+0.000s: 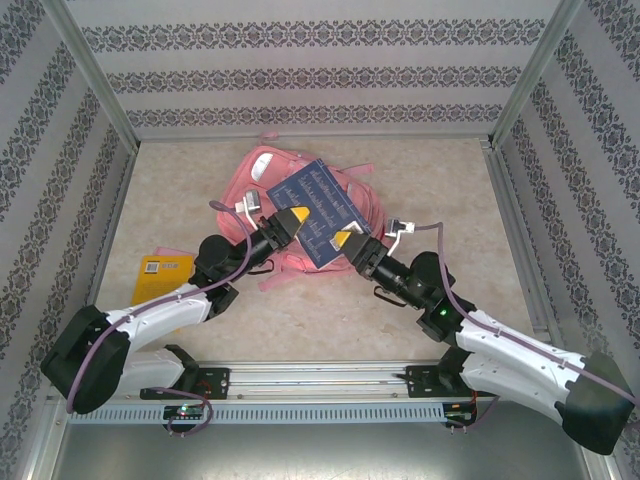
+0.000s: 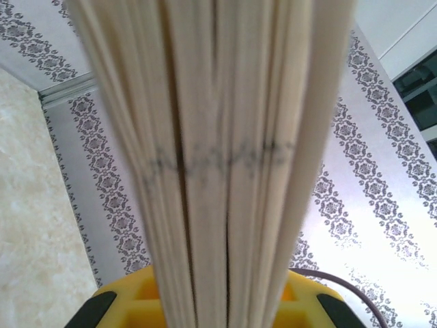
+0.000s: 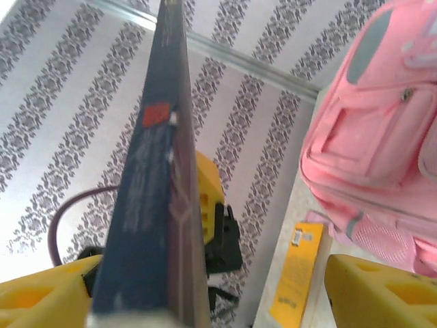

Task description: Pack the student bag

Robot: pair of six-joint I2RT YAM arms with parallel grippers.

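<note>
Centrally, one student bag [image 1: 262, 165] lies just beyond two claws: left gripper [image 1: 297, 217] clenching one blue book [image 1: 318, 205], right gripper [image 1: 342, 240] released; one yellow book [image 1: 163, 272] at left edge of tabletop [image 1: 450, 190].

Cover of the blue book [image 1: 312, 212]: rows of white print are seen between the left gripper [image 1: 296, 217] and the right gripper [image 1: 343, 240]; no word can be read.
Red label [image 3: 157, 115]: set on the book ahead of the right gripper; illegible.
Page edges [image 2: 218, 164]: a smeared dark marking ahead of the left gripper; illegible.
Yellow book [image 1: 163, 275]: a dark printed patch, left of the left gripper; unreadable.
</note>
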